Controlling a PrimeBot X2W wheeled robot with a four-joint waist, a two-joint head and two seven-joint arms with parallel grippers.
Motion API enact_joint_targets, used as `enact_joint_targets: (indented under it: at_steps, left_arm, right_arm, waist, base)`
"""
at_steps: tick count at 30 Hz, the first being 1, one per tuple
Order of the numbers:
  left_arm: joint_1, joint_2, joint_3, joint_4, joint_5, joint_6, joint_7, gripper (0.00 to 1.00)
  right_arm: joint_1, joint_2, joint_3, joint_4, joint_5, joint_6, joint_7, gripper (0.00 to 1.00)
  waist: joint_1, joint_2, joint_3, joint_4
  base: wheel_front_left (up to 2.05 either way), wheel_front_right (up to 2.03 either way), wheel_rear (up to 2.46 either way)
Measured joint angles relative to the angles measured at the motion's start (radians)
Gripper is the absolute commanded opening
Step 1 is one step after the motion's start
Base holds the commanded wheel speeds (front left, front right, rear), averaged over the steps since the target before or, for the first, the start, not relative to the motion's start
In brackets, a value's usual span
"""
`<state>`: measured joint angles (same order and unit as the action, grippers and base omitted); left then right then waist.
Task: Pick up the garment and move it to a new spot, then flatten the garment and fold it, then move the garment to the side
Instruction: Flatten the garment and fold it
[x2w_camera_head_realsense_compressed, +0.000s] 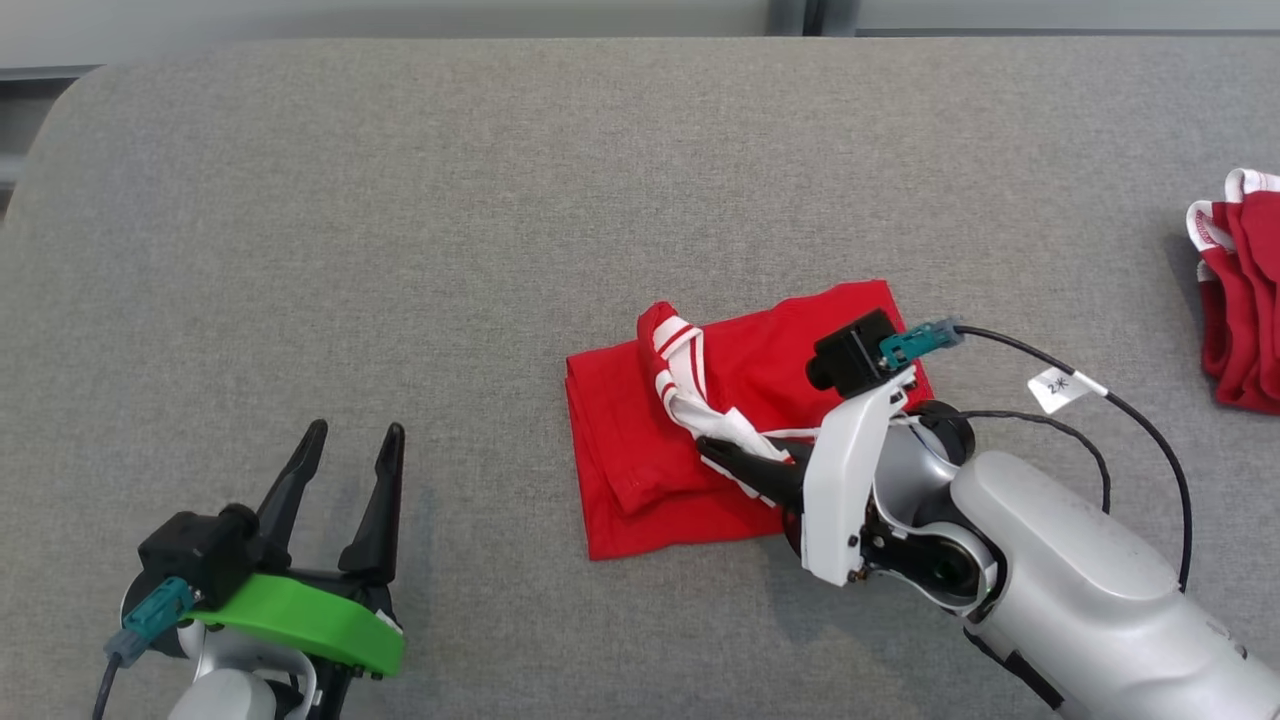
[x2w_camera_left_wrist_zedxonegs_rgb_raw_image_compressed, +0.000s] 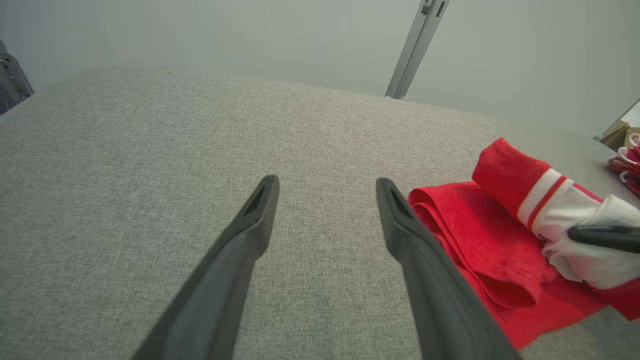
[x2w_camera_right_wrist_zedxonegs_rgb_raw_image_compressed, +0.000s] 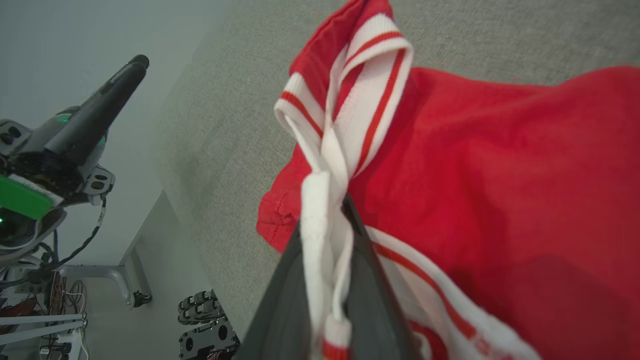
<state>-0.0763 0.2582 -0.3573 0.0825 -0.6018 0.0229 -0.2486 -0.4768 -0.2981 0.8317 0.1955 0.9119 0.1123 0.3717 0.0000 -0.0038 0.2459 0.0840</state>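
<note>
My right pincer (x2w_camera_head_realsense_compressed: 712, 452) is clenched on the white striped trim (x2w_camera_head_realsense_compressed: 685, 390) of a red garment (x2w_camera_head_realsense_compressed: 620, 430).
I judge I'm gripping the loose trim so I can draw it over the folded body, which lies flat mid-counter (x2w_camera_head_realsense_compressed: 400, 200). My left pincer (x2w_camera_head_realsense_compressed: 355, 432) hovers released, well apart to the left, leaving room. Another red garment (x2w_camera_head_realsense_compressed: 1240, 300) sits at the counter's far right edge.
</note>
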Motion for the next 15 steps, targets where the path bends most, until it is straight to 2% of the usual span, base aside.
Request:
enact_joint_targets:
  at_steps: [7, 8, 11, 12, 13, 15]
  left_arm:
    - [-0.007, -0.002, 0.004, 0.009, 0.003, -0.001, 0.000, 1.00]
    - [-0.007, -0.002, 0.005, 0.009, 0.003, -0.001, 0.000, 1.00]
    - [-0.007, -0.002, 0.005, 0.010, 0.003, -0.001, 0.000, 1.00]
    - [-0.007, -0.002, 0.005, 0.012, 0.004, -0.001, 0.000, 1.00]
    - [-0.007, -0.002, 0.005, 0.012, 0.006, -0.001, 0.000, 1.00]
    - [-0.007, -0.002, 0.005, 0.015, 0.007, -0.002, 0.000, 1.00]
  right_arm:
    - [-0.006, 0.056, 0.023, 0.058, -0.023, -0.009, -0.009, 0.00]
    - [-0.006, 0.062, 0.024, 0.061, -0.023, -0.009, -0.010, 0.04]
    - [-0.008, 0.080, 0.025, 0.077, -0.023, -0.010, -0.013, 0.09]
    - [-0.009, 0.082, 0.025, 0.082, -0.025, -0.010, -0.019, 0.13]
    - [-0.009, 0.085, 0.026, 0.087, -0.025, -0.010, -0.020, 0.24]
    - [-0.014, 0.089, 0.026, 0.098, -0.037, -0.010, -0.030, 0.53]
  waist:
    - [0.0000, 0.0000, 0.001, 0.012]
    - [0.0000, 0.0000, 0.001, 0.012]
    - [0.0000, 0.0000, 0.000, 0.012]
    - [0.0000, 0.0000, -0.001, 0.012]
    - [0.0000, 0.0000, -0.001, 0.011]
    - [0.0000, 0.0000, -0.002, 0.010]
  base:
    - [0.00, 0.00, 0.00]
    - [0.00, 0.00, 0.00]
    - [0.00, 0.00, 0.00]
    - [0.00, 0.00, 0.00]
    - [0.00, 0.00, 0.00]
    - [0.00, 0.00, 0.00]
